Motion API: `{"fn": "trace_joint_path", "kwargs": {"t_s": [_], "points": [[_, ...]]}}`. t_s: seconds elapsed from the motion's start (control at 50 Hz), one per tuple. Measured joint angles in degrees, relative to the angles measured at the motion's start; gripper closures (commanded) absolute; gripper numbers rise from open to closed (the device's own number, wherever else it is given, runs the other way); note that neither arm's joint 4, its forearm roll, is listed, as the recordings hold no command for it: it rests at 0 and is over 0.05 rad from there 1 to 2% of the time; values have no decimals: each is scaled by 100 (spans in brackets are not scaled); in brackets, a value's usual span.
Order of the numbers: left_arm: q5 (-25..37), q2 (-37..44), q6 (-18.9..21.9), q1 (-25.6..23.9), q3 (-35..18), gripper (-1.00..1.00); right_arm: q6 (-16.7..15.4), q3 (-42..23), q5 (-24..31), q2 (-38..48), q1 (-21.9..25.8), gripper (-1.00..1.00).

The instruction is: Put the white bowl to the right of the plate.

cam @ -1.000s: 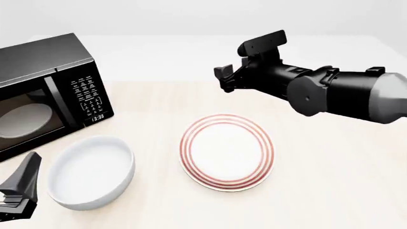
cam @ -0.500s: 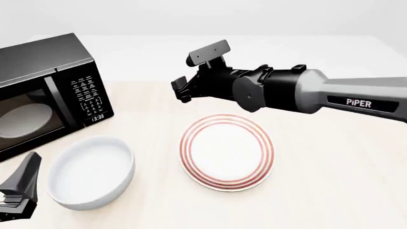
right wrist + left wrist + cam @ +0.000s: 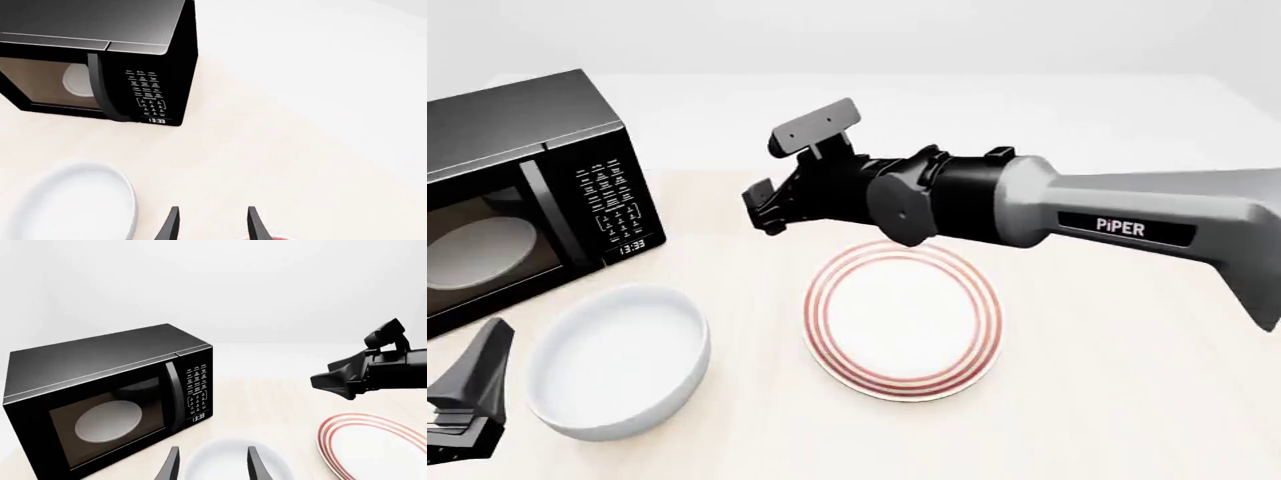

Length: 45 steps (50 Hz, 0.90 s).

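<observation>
The white bowl rests on the table at the front left, left of the red-ringed plate. My right gripper hovers behind the plate's left edge, between it and the microwave. It is open and empty. In the right wrist view its fingers stand apart above bare table, with the bowl off to one side. My left gripper sits low at the front left corner beside the bowl. It is open, and the bowl lies just beyond its tips, with the plate further off.
A black microwave with a white disc behind its window stands at the back left, close to the bowl. The white table stretches out to the right of the plate. The right arm's black link crosses above the plate's far side.
My right arm has swung leftward, from behind the plate's right side to behind its left edge, nearer the microwave. The left gripper, bowl and plate have not moved.
</observation>
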Motion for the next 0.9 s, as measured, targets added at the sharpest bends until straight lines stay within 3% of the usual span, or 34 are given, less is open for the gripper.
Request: {"fn": "trace_joint_path", "kwargs": {"t_s": [0.9], "points": [[0,0,0,0,0,-100,264,-878,517,843,707,-100]]}}
